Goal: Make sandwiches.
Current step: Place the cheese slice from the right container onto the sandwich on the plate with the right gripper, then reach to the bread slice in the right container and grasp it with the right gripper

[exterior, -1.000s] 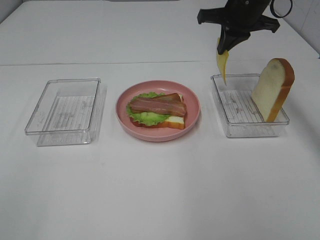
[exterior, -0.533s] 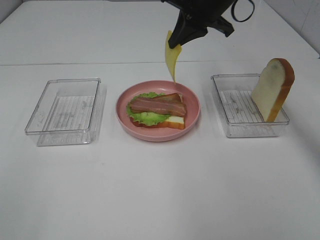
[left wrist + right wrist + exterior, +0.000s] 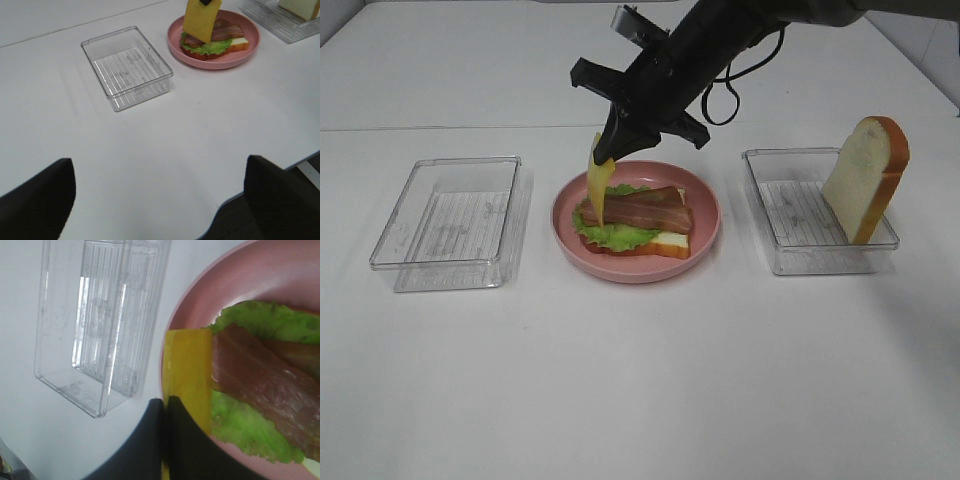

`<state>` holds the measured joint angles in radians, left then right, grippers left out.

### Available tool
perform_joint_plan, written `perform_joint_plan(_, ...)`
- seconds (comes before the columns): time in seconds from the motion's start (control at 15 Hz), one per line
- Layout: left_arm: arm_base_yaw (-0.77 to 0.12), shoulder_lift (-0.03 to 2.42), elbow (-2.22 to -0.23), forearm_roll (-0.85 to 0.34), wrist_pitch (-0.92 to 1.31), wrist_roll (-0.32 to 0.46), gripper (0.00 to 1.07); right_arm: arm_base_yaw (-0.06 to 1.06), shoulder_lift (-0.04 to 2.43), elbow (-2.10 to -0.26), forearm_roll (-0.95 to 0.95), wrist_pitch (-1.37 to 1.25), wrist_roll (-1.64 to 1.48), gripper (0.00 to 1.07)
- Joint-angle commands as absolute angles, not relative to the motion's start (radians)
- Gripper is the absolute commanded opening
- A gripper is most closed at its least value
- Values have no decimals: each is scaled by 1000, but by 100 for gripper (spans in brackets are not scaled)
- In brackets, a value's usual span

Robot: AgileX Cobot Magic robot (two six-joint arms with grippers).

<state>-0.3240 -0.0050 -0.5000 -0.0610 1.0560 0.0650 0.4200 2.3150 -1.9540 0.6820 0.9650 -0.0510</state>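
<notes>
right pincer (image 3: pixel 603 152): pressed together on the top edge of the cheese slice (image 3: pixel 596 190), arm reaching across from the right side of the desk (image 3: pixel 640 380)
cheese slice: yellow, hangs straight down from the right pincer, lower end just over the left part of the stack (contact with lettuce, cannot tell)
sandwich (image 3: pixel 635 222): right below the right pincer, on the pink plate (image 3: pixel 705 210); bread on the bottom, green lettuce, bacon strip on top, no top slice on it
bread slice (image 3: pixel 867 178): well to the right of the right pincer, standing on edge, leaning in the right clear tray (image 3: pixel 780 250)
left clear tray (image 3: pixel 450 222): to the left of and below the right pincer, nothing in it
left pincer (image 3: pixel 160 200): spread wide, only the two dark tips show at the frame's lower corners in its wrist view, holds nothing, well back from the plate
</notes>
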Motion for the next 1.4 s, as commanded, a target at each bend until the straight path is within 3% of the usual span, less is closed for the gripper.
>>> perform_joint_plan(0.07,-322,-28,-499,-67,1046,65,87,419,2336,-1948,649,954,-19,0)
perform_joint_plan(0.27,-322,-28,-499,-67,1046,65,87,417,2336,-1961,465,962,106,0)
perform_joint_plan(0.4,-322,-28,-499,-67,1046,65,87,417,2336,-1962,363,977,160,7)
perform_joint_plan(0.67,-322,-28,-499,-67,1046,65,87,417,2336,-1962,360,988,163,64)
perform_joint_plan(0.73,-322,-28,-499,-67,1046,65,87,417,2335,-1962,356,1008,152,71)
perform_joint_plan(1.13,-322,-28,-499,-67,1046,65,87,402,2213,-1962,204,1064,149,71)
perform_joint_plan(1.4,-322,-28,-499,-67,1046,65,87,302,2085,-1962,147,1124,141,71)
